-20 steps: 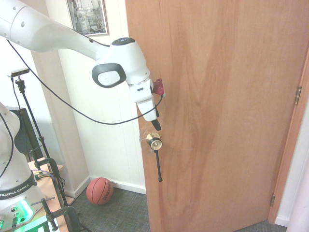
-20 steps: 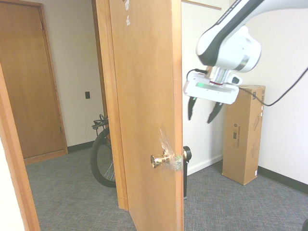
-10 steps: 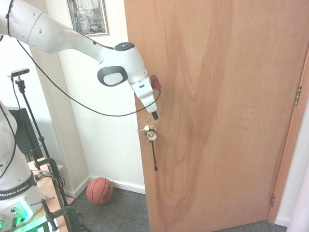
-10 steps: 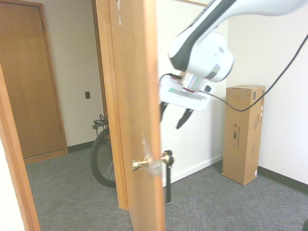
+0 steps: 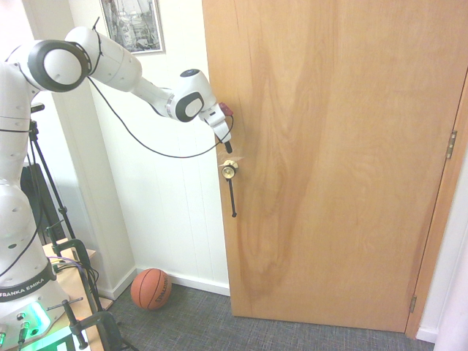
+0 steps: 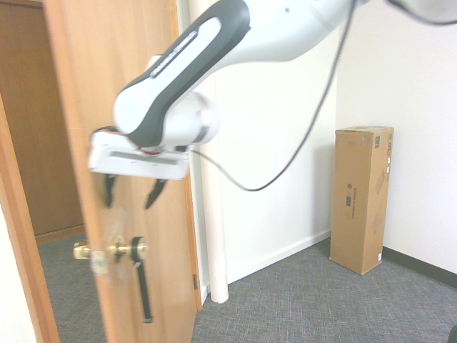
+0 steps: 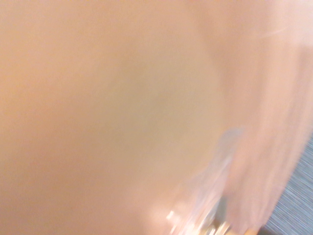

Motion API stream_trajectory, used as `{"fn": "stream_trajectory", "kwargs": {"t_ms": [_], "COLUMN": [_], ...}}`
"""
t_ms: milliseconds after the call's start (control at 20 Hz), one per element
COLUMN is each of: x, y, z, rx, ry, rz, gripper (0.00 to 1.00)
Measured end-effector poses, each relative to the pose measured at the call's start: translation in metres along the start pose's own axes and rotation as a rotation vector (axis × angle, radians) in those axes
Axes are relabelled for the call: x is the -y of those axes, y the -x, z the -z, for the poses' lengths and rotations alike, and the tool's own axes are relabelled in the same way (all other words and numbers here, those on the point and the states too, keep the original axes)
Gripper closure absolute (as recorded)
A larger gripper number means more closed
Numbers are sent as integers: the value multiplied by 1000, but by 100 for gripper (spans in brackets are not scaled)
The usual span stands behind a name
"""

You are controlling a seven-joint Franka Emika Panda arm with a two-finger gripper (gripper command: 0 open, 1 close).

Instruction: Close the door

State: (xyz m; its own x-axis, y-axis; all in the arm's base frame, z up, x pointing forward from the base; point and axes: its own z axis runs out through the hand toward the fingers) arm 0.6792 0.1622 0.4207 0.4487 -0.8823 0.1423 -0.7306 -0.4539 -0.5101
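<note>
Door (image 5: 329, 146) partly open, tall and upright, across the right of the frame in the first exterior view; at left in the second exterior view, with its free edge out from the doorway. Hand (image 6: 127, 206) right by the door's face, near the free edge and above the knob (image 5: 229, 170), tilted downward, with two dark fingers (image 6: 155, 192) apart. Contact between fingers and wood impossible to tell. Between fingers and knob, just a small gap in the first exterior view. Rod (image 5: 232, 199) hanging below the knob, below the hand too. Clear plastic (image 6: 113, 230) at the door's edge, beside the knob. Hinges (image 5: 451, 145) far from the hand, along the door's right side in the first exterior view. In the wrist view, blurred wood over most of the frame, plus shiny plastic and a bit of brass.

Ball (image 5: 151, 289) on the floor (image 5: 270, 333), lower left of the frame in the first exterior view; picture (image 5: 133, 24) on the wall at upper left. Tall box (image 6: 360, 200) upright at right in the second exterior view.
</note>
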Motion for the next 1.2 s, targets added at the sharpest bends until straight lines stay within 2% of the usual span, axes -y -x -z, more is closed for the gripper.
{"fn": "stream_trajectory", "kwargs": {"t_ms": [150,300,400,500,600,700,800,900,950,1050,1200], "x": [48,93,114,127,132,130,119,106,100,72,28], "y": [41,79,94,87,56,38,-2,-20,-30,-80,-140], "z": [2,23,40,53,61,68,73,78,85,89,84], "rx": [-5,2,2,-3,-14,30,-4,64,38,-10,-5], "ry": [-57,-98,-87,-53,-5,32,67,69,91,126,174], "rz": [26,77,103,112,128,152,143,168,172,159,186], "gripper": [0,0,0,0,0,0,0,0,0,0,0]}}
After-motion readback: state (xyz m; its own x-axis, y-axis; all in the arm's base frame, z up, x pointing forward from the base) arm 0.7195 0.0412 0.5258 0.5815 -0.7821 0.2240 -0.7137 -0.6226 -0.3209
